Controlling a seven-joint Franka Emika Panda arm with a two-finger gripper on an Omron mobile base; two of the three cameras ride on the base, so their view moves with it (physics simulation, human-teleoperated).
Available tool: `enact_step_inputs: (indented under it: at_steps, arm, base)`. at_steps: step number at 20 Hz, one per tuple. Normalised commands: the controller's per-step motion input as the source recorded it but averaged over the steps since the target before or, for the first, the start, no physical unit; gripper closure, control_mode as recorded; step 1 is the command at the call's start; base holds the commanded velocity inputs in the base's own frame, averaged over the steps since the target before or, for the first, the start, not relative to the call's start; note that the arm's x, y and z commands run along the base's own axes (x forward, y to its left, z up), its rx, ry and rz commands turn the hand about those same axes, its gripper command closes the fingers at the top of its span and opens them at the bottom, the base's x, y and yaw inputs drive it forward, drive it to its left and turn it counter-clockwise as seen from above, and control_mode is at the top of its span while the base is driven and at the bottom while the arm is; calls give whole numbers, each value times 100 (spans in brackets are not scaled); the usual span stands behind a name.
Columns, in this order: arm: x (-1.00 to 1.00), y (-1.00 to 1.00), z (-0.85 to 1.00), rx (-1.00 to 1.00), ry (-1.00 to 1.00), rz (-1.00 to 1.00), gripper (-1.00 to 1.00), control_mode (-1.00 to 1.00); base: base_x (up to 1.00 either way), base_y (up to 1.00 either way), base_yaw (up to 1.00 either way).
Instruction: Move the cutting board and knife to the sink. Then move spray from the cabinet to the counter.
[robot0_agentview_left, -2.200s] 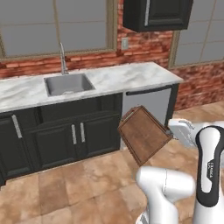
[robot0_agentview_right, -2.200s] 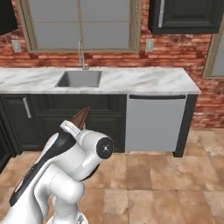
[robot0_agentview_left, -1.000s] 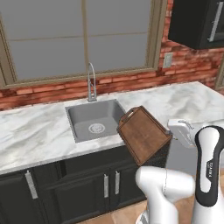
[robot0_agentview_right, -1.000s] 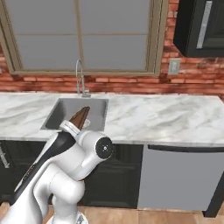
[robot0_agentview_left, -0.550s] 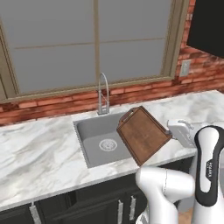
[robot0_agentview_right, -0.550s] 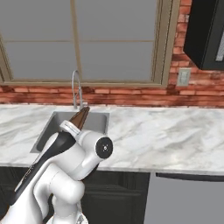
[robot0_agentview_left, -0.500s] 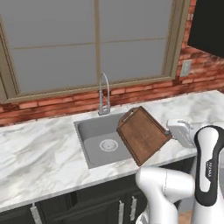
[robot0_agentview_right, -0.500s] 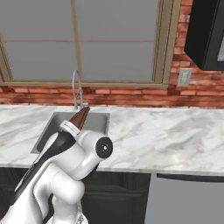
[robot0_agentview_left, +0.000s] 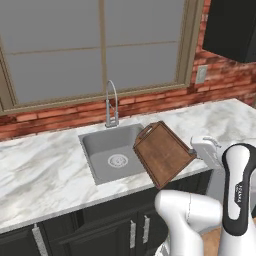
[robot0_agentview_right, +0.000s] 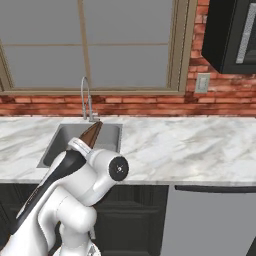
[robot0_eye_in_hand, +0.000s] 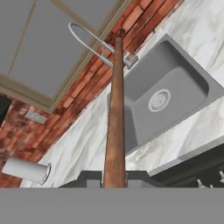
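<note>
The gripper (robot0_eye_in_hand: 114, 178) is clamped on the board (robot0_agentview_left: 163, 153), its two fingers (robot0_eye_in_hand: 89, 178) pressing the flat faces at one end, so in the hand view the board runs edge-on up from the jaws. In the left base view the board hangs in the air, tilted, its face turned toward the camera, with the handle loop at the upper left and its lower corner over the front edge of the counter (robot0_agentview_left: 40, 170). It hangs at the right side of the sink (robot0_agentview_left: 107, 154), clear of basin and counter. In the right base view a thin brown sliver of the board (robot0_agentview_right: 92, 133) rises above the arm, in front of the sink (robot0_agentview_right: 61, 137). The faucet (robot0_agentview_left: 111, 100) stands behind the basin against the brick wall. The cabinet (robot0_agentview_left: 231, 27) hangs at the upper right, its door shut.
</note>
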Motion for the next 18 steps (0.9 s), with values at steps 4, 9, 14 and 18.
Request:
enact_step_inputs:
  at_steps: [4, 9, 14, 18]
  arm:
    - [0, 0, 0, 0, 0, 0, 100, 100]
    - [0, 0, 0, 0, 0, 0, 100, 100]
    - [0, 8, -4, 0, 0, 0, 100, -100]
    - [0, 39, -23, 0, 4, 0, 100, -100]
  base:
    - [-3, 19, -2]
    - [0, 28, 0]
    - [0, 27, 0]
    - [0, 0, 0]
